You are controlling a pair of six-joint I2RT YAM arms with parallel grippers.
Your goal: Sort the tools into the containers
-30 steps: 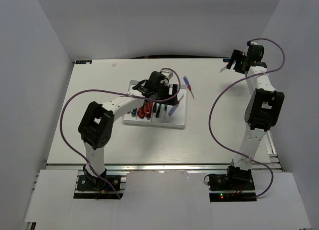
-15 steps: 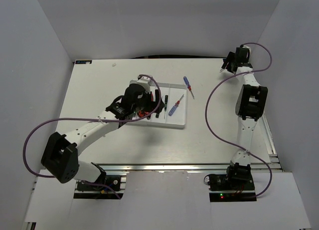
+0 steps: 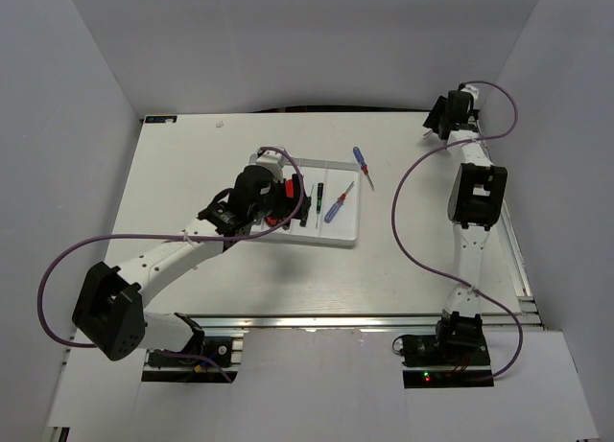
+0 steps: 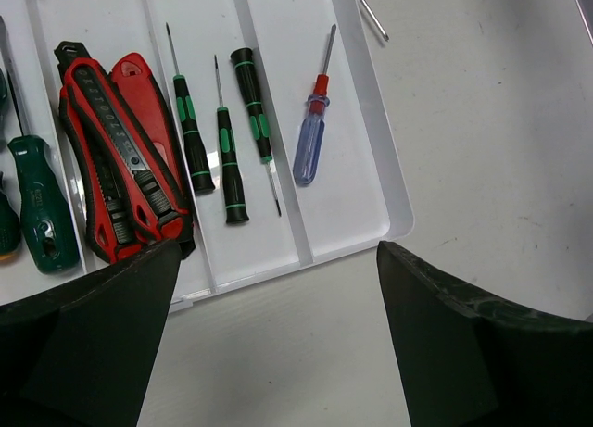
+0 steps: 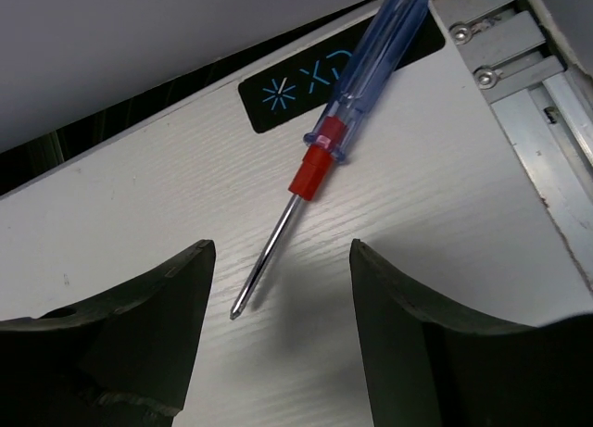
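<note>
Left gripper point(image 4: 278, 353) wide open, empty, wrist tipped down over white tray point(image 4: 394, 214) near edge. In its compartments: red-and-black utility knives, three precision drivers point(image 4: 225, 158) together, one blue screwdriver point(image 4: 310, 144) alone. Right gripper point(image 5: 278, 344): arm stretched to the table's point(image 5: 417, 242) far right corner, jaws apart around the tip of one loose blue-handled screwdriver point(image 5: 371, 66), not touching.

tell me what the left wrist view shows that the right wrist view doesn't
Only the left wrist view shows the tray. It holds red utility knives, three thin drivers, green drivers and one blue driver in its end compartment.
Only the right wrist view shows a loose blue driver with its handle. It lies on the table beside a black label and a metal rail.
Both views show white table and a pair of open dark fingers at the bottom edge, left fingers and right fingers, holding nothing.
</note>
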